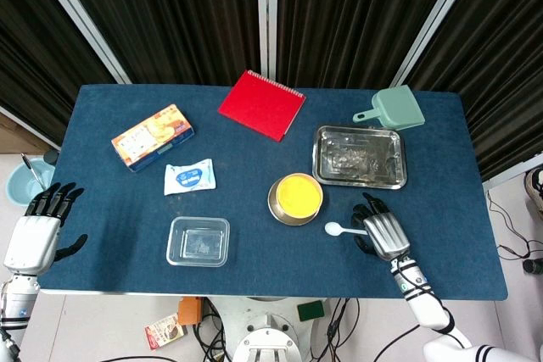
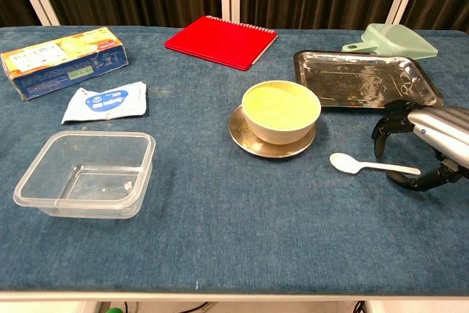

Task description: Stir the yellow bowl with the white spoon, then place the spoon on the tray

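White spoon point(image 2: 370, 166) on the cloth under right hand point(image 2: 429, 144), fingers arched apart, grasp unclear; labels unreadable

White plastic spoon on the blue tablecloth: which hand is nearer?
Right. The right hand arches over the handle of the white plastic spoon, fingers apart on either side of it. The left hand hovers off the table's far left edge.

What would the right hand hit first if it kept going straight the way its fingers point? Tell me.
Probably the metal tray. The right hand points away from the robot, over the white spoon handle, and the tray's near rim lies ahead. The yellow bowl sits off to its left.
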